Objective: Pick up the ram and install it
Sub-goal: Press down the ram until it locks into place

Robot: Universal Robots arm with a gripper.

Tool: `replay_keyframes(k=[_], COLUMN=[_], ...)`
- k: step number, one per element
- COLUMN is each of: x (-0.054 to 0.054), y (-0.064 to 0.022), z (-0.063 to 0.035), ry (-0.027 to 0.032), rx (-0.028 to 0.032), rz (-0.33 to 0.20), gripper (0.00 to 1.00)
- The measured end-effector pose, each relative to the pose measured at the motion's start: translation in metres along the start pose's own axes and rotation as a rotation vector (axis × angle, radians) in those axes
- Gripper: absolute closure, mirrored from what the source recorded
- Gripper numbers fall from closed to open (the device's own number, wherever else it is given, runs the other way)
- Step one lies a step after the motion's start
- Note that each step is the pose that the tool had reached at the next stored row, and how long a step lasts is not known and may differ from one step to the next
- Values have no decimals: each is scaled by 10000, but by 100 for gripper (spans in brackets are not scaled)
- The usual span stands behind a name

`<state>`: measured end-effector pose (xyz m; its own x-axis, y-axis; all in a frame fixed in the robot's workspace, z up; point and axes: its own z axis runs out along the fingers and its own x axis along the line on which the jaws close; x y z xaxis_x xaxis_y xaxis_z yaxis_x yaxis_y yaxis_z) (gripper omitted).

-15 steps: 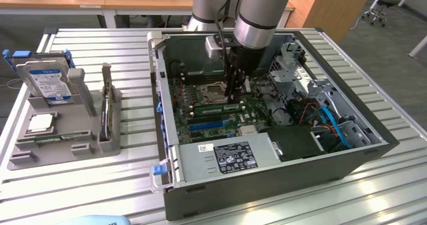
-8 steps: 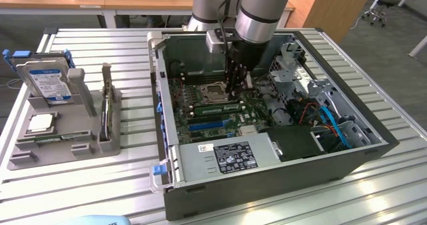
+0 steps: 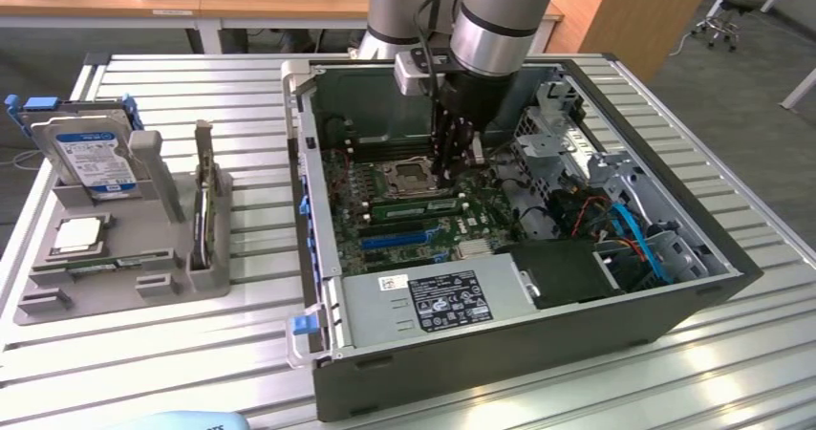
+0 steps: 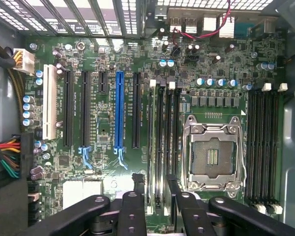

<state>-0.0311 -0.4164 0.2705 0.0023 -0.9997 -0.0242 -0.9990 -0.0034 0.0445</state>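
The ram (image 4: 151,147), a thin green stick seen edge-on, stands in a memory slot beside the empty processor socket (image 4: 214,157). In the exterior view the ram (image 3: 411,204) lies along the motherboard inside the open computer case (image 3: 325,258). My gripper (image 4: 155,184) hangs low over the slots. Its black fingers (image 4: 137,194) stand apart on either side of the stick's near end, and I cannot tell whether they touch it. The gripper (image 3: 453,167) reaches straight down into the case next to the socket. A second green stick (image 3: 109,263) lies in the grey holder (image 3: 76,306).
The grey holder at the exterior view's left also carries a hard drive with a blue label (image 3: 90,153) and a square silver processor chip (image 3: 79,231). Inside the case are the power supply (image 3: 440,301), cables (image 3: 637,239) and a drive cage (image 3: 561,124). Expansion slots (image 4: 119,108) run beside the memory slots.
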Motion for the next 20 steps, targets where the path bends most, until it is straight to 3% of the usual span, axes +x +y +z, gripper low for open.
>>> replay_keyframes(k=[13,15,17,20], x=[0,0,0,0], y=[0,0,0,0], z=[-1,-1,-1,-1], ry=[2,2,2,2], rx=[-1,-1,-1,-1], rz=[1,0,0,0], gripper=[71,83,89,90])
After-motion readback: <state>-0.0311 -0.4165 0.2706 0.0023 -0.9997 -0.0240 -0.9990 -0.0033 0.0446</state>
